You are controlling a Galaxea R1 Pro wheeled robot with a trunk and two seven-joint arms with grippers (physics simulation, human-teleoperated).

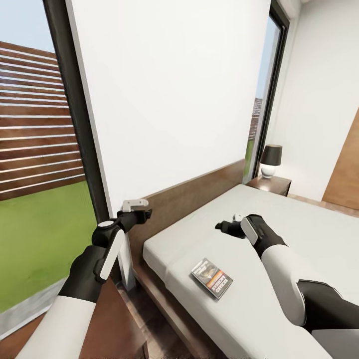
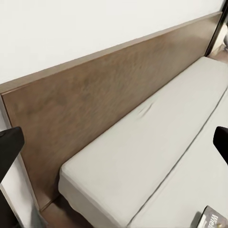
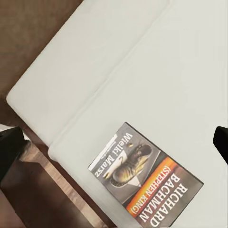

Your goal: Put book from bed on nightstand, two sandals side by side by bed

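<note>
Book (image 2: 214, 219) cut by left wrist frame edge; small cover lettering illegible.

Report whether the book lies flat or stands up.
Flat. The book lies cover up on the bed near its edge, title readable, with no gripper touching it.

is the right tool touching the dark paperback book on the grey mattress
Apart. The head view shows the right tool over the light grey mattress, with bare mattress between it and the dark paperback book.

We face a white wall (image 1: 169, 94) flanked by tall dark-framed windows (image 1: 45, 149); a black-shaded lamp (image 1: 270, 160) stands in the far corner, daylight outside
</note>
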